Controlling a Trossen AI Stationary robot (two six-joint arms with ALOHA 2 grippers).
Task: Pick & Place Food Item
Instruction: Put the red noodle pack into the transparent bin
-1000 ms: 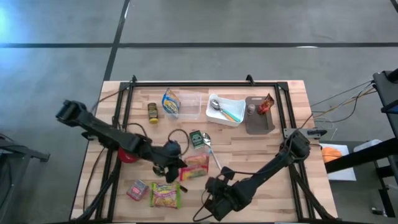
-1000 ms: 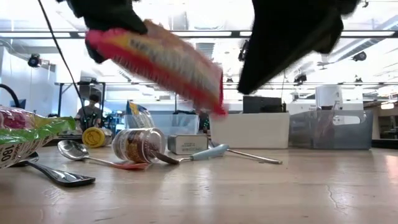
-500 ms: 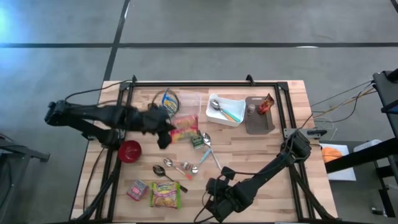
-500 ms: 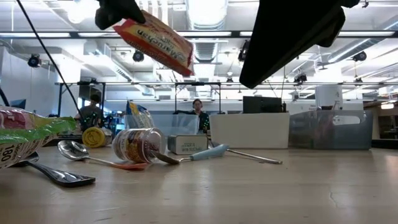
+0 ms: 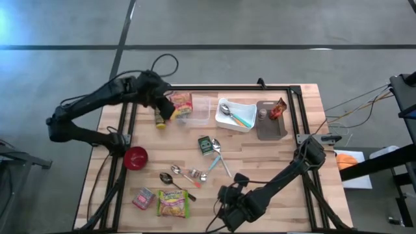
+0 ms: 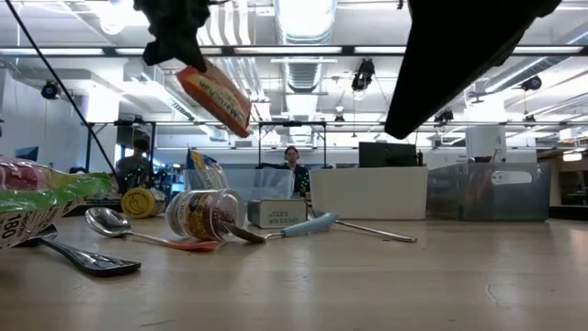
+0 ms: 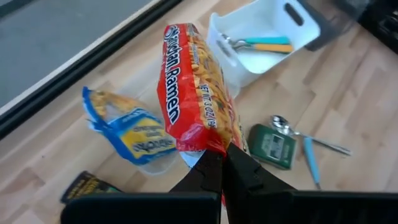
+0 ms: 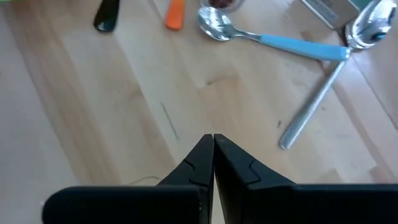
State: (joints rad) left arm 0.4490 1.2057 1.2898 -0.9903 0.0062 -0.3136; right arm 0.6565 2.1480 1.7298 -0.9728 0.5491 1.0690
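A red ramen packet (image 7: 198, 93) hangs in the air over the clear container (image 5: 199, 112) at the table's far left, with my left gripper (image 7: 222, 153) shut on it. In the high view the packet (image 5: 181, 102) covers most of the blue-and-yellow bag (image 7: 129, 132) lying in that container. In the low view the packet (image 6: 215, 97) slants down from the gripper, well above the table. My right gripper (image 5: 227, 211) waits shut near the table's front edge, just above bare wood (image 8: 213, 140). My left gripper pinches one end seam of the ramen packet (image 7: 209, 147) between its two fingers. The fingers slant downward toward the table's far side. The packet sticks out beyond the fingertips, tilted and lifted clear of the container and table.
A white tray (image 5: 242, 123) with spoons and a grey tray (image 5: 272, 129) stand at the far right. A green tin (image 5: 206, 145), loose spoons (image 5: 218, 153), a tipped jar (image 5: 194, 174), a red bowl (image 5: 135, 157) and snack packets (image 5: 172, 203) lie mid-table and front left.
My left gripper has carried the ramen packet up from the middle of the table toward the far edge and slightly left, swinging and tipping as it went. The packet now hangs over the clear container. The right arm kept still.
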